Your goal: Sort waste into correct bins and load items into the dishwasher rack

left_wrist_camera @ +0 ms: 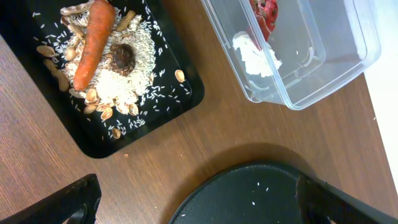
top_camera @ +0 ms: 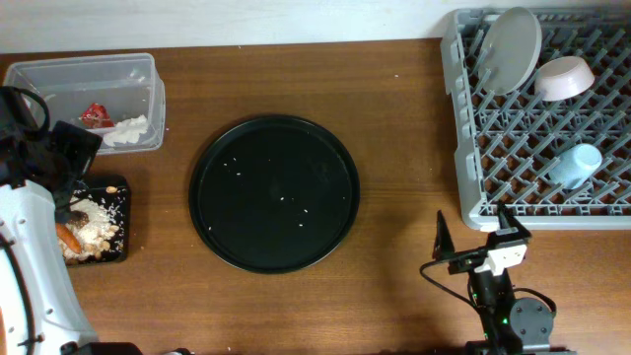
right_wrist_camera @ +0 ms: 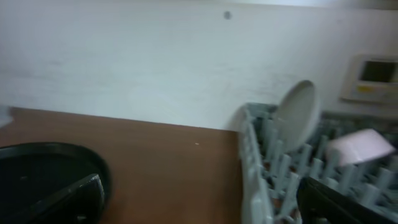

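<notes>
At the far left, the clear tub [top_camera: 59,67] holds a red wrapper [left_wrist_camera: 266,11] and a white tissue [left_wrist_camera: 255,55]. Beside it the shallow black tray [left_wrist_camera: 174,102] carries rice crumbs [left_wrist_camera: 118,84], an orange carrot [left_wrist_camera: 93,40] and a brown lump [left_wrist_camera: 122,57]. The grey dishwasher rack [top_camera: 459,118] at the right holds the plate [top_camera: 513,49], the bowl [top_camera: 564,77] and the blue cup [top_camera: 577,165]. My left gripper [left_wrist_camera: 199,205] hangs open and empty above the wood between the bins and the round tray. Below the rack's near-left corner, my right gripper [top_camera: 478,242] stands open and empty.
A large round black tray [top_camera: 274,193] with a few rice grains lies mid-table. In the right wrist view its edge [right_wrist_camera: 37,168] is at the left and the rack [right_wrist_camera: 261,180] at the right, against a white wall. My left arm covers part of the black bin in the overhead view.
</notes>
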{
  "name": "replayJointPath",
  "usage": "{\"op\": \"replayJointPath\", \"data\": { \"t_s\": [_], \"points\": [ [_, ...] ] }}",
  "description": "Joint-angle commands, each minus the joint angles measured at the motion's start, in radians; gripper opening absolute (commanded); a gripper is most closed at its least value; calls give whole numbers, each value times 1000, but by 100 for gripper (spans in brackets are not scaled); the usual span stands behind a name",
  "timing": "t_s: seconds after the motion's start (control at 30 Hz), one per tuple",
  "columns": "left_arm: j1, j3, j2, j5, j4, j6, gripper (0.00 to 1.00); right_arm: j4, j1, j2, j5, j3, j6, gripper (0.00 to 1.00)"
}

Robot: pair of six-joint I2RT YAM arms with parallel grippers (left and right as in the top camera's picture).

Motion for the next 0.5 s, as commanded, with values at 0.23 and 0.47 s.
{"op": "replayJointPath", "data": {
  "t_s": [0.23, 0.47],
  "points": [
    [2, -3, 2, -11, -1, -8, 99, -137, 8, -12, 120, -25, -3, 98],
    [2, -3, 2, -11, -1, -8, 99, -137, 7, -12, 122, -25, -5, 98]
  ]
}}
